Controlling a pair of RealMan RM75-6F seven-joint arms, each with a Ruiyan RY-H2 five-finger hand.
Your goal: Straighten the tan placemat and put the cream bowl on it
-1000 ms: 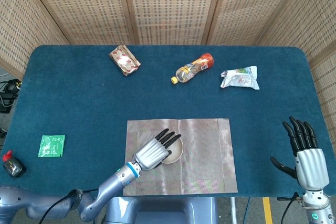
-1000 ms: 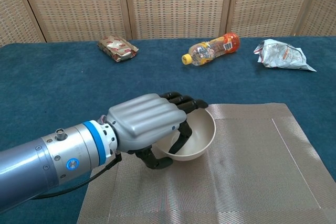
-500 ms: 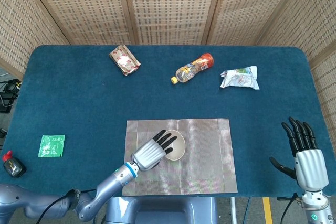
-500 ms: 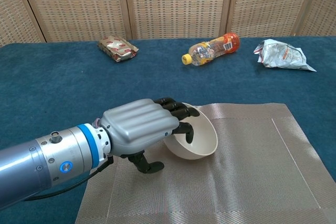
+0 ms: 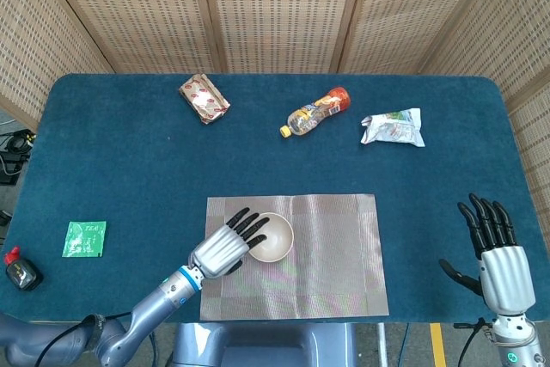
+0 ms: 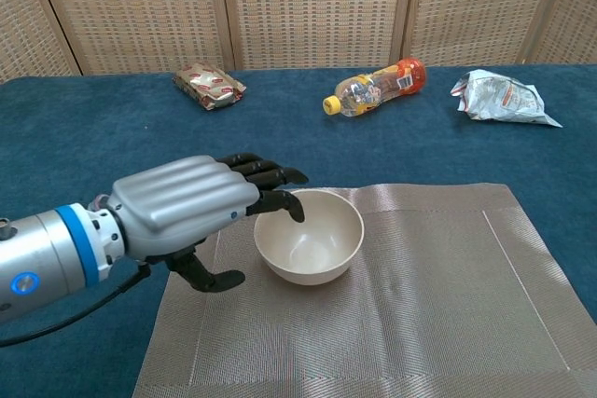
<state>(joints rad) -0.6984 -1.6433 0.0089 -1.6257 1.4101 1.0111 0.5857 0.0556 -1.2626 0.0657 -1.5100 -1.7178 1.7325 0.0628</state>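
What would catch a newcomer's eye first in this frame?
The left robot hand, fingers spread, hovers beside the cream bowl, which sits upright on the tan placemat near the table's front edge. Along the far side lie a bottle and two crumpled wrappers.

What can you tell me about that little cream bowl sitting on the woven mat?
The small round cream bowl looks smooth and matte, like ceramic or plastic, and is empty. It stands upright, mouth up, on the left half of the tan woven placemat, which lies flat and square to the table's near edge. The robot's left hand hovers just to its left, dark fingertips spread at the rim; whether they touch it cannot be told. Nothing else is near it.
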